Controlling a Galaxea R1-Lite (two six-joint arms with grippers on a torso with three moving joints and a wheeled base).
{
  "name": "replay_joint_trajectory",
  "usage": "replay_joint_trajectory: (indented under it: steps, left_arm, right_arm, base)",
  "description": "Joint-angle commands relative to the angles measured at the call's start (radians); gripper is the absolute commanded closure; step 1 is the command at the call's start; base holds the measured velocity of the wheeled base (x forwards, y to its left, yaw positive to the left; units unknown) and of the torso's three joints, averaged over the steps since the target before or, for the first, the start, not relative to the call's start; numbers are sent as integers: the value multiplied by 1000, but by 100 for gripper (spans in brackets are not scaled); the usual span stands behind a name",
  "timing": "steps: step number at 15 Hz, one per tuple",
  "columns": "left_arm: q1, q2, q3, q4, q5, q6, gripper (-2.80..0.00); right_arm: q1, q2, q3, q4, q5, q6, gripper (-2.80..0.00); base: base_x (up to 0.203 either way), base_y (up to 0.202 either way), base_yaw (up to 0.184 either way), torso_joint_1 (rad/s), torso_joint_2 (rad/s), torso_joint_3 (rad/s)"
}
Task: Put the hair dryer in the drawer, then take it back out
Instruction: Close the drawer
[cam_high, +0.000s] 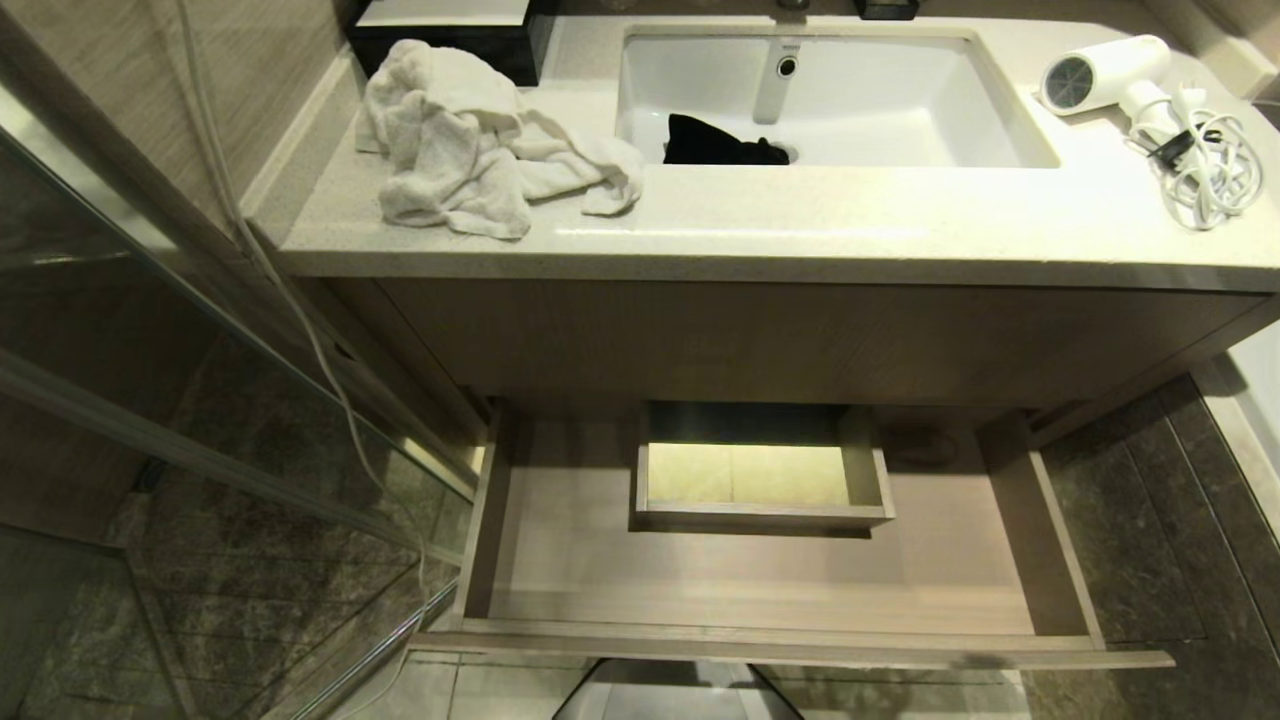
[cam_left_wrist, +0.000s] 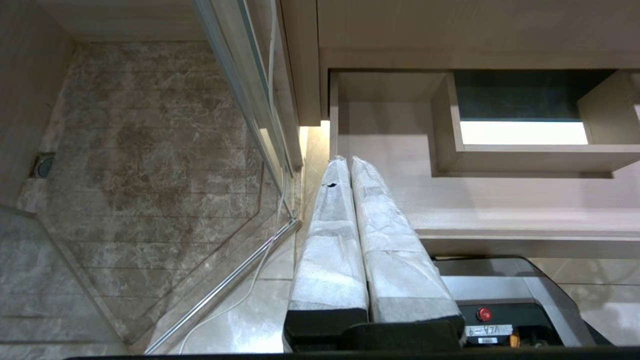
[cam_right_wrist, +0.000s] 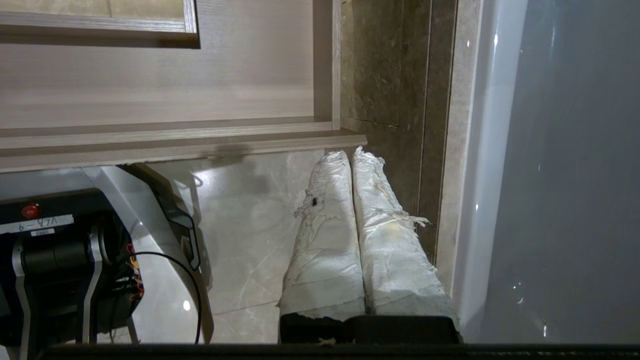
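Observation:
The white hair dryer (cam_high: 1105, 72) lies on the countertop at the far right of the sink, its dark grille facing left and its bundled cord (cam_high: 1205, 165) beside it. Below the vanity the light-brown drawer (cam_high: 560, 560) stands pulled out, with nothing in it and a boxed cut-out (cam_high: 765, 470) at mid-back. Neither arm shows in the head view. My left gripper (cam_left_wrist: 348, 160) is shut and empty, hanging low by the drawer's (cam_left_wrist: 480, 210) left front corner. Shut and empty too, my right gripper (cam_right_wrist: 350, 152) hangs just outside the drawer's (cam_right_wrist: 165, 135) right front corner, above the floor.
A crumpled white towel (cam_high: 470, 150) lies on the counter left of the sink (cam_high: 990, 110), and a dark cloth (cam_high: 715, 143) sits in the basin. A glass shower partition (cam_high: 180, 400) stands at the left. A pale tub wall (cam_right_wrist: 500, 175) runs close beside the right gripper.

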Motion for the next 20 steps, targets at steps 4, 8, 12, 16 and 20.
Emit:
replay_joint_trajectory:
  steps: [4, 8, 12, 16, 20]
  left_arm:
    - [0, 0, 0, 0, 0, 0, 0]
    - [0, -1, 2, 0, 0, 0, 0]
    - [0, 0, 2, 0, 0, 0, 0]
    - [0, 0, 2, 0, 0, 0, 0]
    - [0, 0, 2, 0, 0, 0, 0]
  right_arm:
    - [-11, 0, 3, 1, -3, -3, 0]
    - [-20, -1, 5, 3, -3, -3, 0]
    - [-37, -8, 7, 3, -4, -5, 0]
    - [-41, -12, 8, 1, -4, -5, 0]
    - [-41, -9, 15, 0, -6, -6, 0]
  base:
    - [0, 0, 0, -187, 343, 156]
    - [0, 0, 0, -218, 396, 179]
    - [0, 0, 0, -305, 537, 228]
    - [0, 0, 0, -320, 537, 220]
    - [0, 0, 0, -311, 510, 202]
